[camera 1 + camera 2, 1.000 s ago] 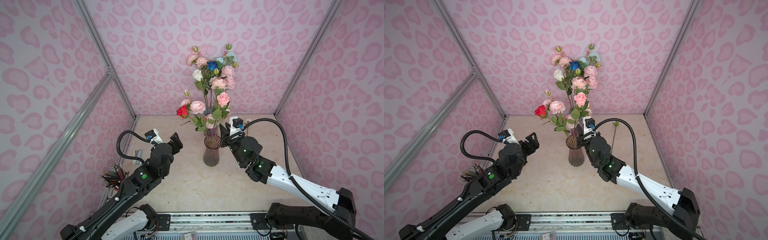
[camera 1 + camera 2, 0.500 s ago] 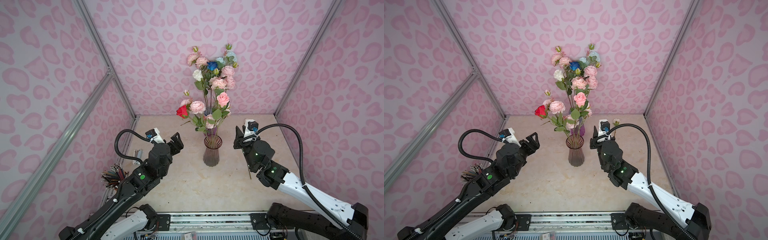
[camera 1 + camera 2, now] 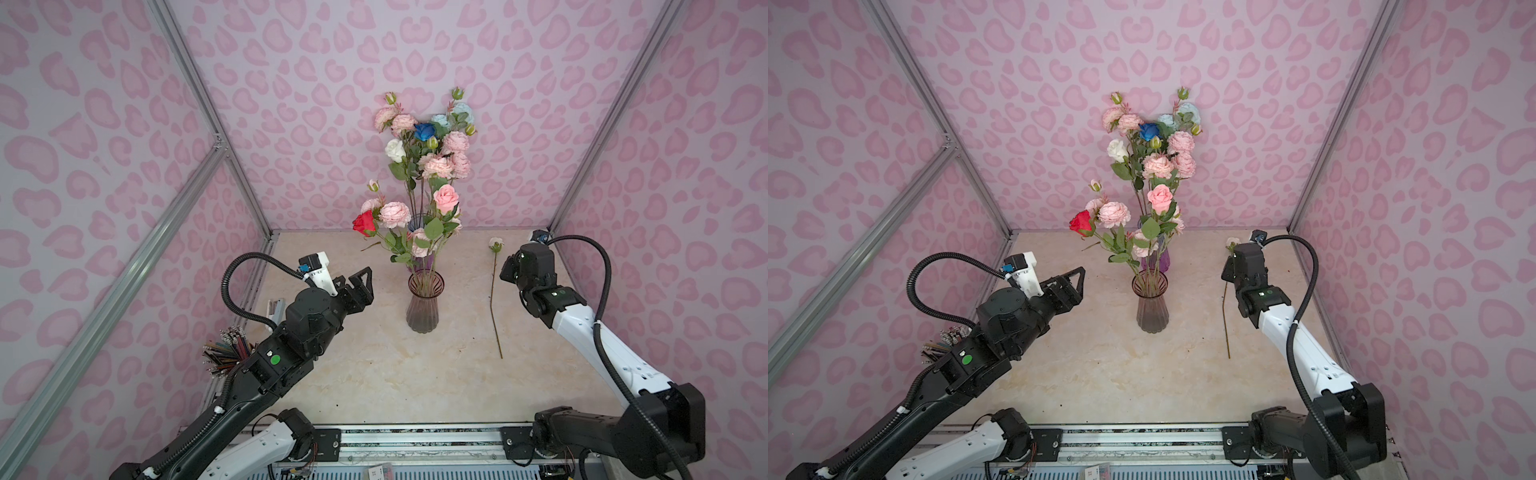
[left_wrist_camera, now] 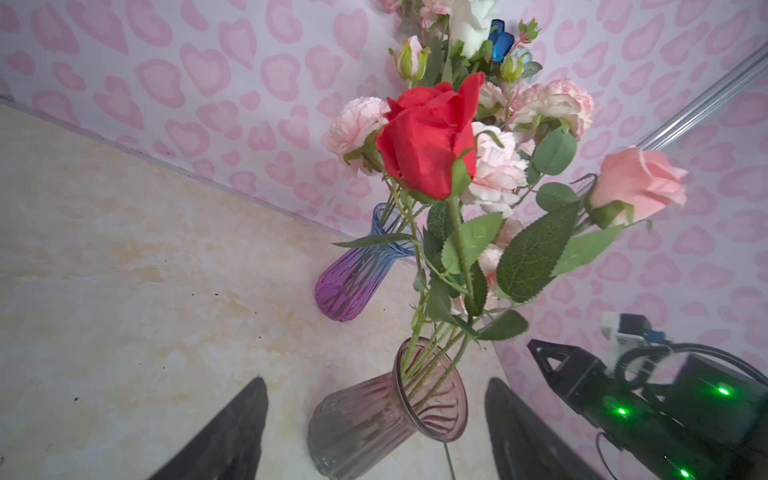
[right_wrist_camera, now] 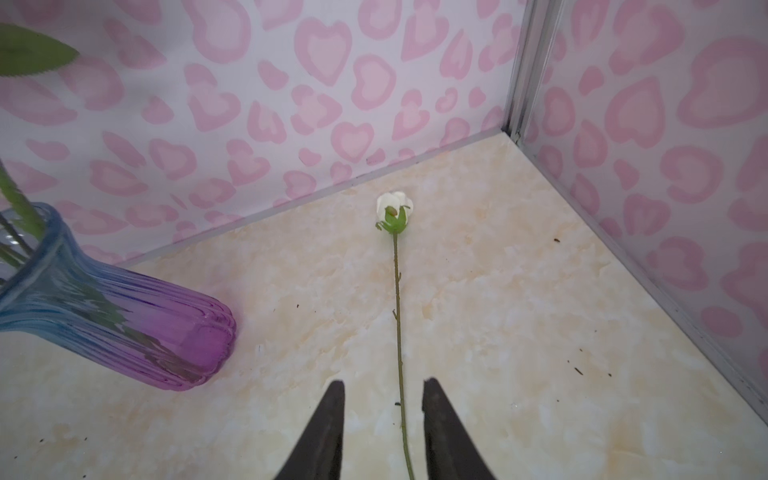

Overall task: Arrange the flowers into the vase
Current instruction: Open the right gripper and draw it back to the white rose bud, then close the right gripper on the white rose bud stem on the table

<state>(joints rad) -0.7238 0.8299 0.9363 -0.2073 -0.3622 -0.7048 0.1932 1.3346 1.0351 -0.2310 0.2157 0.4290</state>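
A single white rosebud [image 3: 495, 244] on its long bare stem lies flat on the marble table [image 3: 374, 374], well to the right of the smoky vase [image 3: 423, 307], the one flower not yet arranged. The right gripper [image 5: 385, 382] hovers over the stem with its jaws part-way open and nothing between them held; the stem runs under the gap, nearer one finger. The left gripper [image 4: 376, 381] is spread wide and empty, facing the vase and its red rose [image 3: 364, 223].

The likely trouble is the pick itself: a thin stem on a hard top may roll aside or slip as the jaws close off-centre. Gripped near the bud, the long tail could swing into the crowded blooms — or nudge the narrow-footed vase, or the blue-and-purple vase [image 5: 124, 316] behind it.
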